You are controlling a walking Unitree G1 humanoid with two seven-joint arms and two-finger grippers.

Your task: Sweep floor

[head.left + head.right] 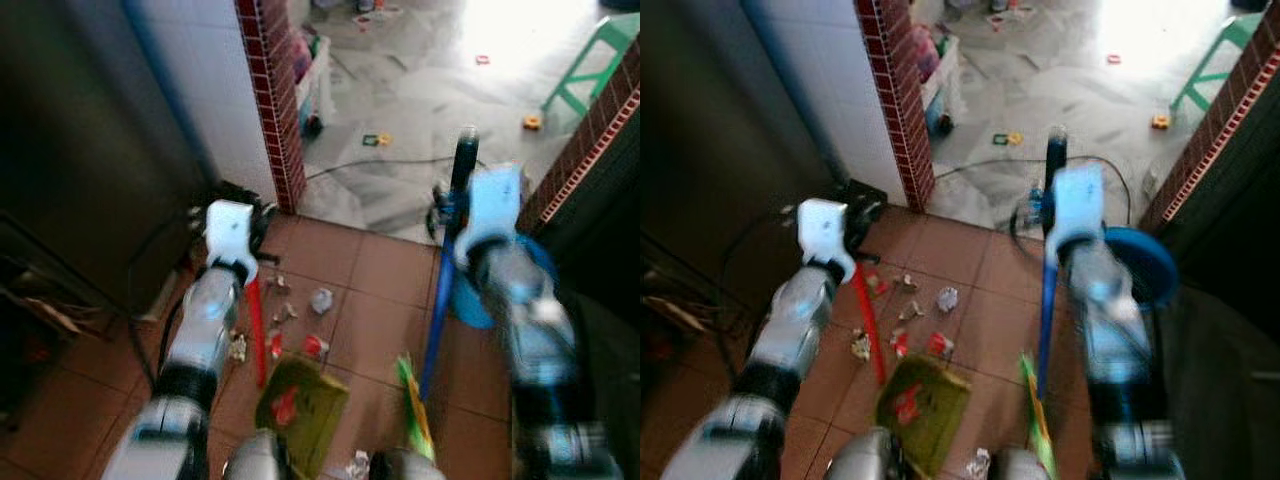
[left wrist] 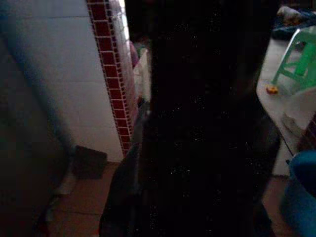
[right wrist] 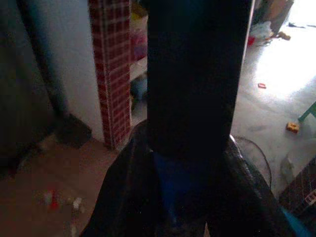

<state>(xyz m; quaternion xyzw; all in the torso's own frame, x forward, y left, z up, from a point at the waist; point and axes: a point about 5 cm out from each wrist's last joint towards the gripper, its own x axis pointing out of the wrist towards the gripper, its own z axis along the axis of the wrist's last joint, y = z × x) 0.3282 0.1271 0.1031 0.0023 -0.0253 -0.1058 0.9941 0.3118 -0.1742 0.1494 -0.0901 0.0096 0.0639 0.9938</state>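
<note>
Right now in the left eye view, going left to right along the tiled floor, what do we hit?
Left arm → red handle → crumpled litter scraps → blue broom handle → right arm.

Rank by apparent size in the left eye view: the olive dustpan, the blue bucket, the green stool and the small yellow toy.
1. blue bucket, though the right arm hides much of it
2. olive dustpan, about alike, so this order is unsure
3. green stool, farther away, so it looks smaller
4. yellow toy
</note>
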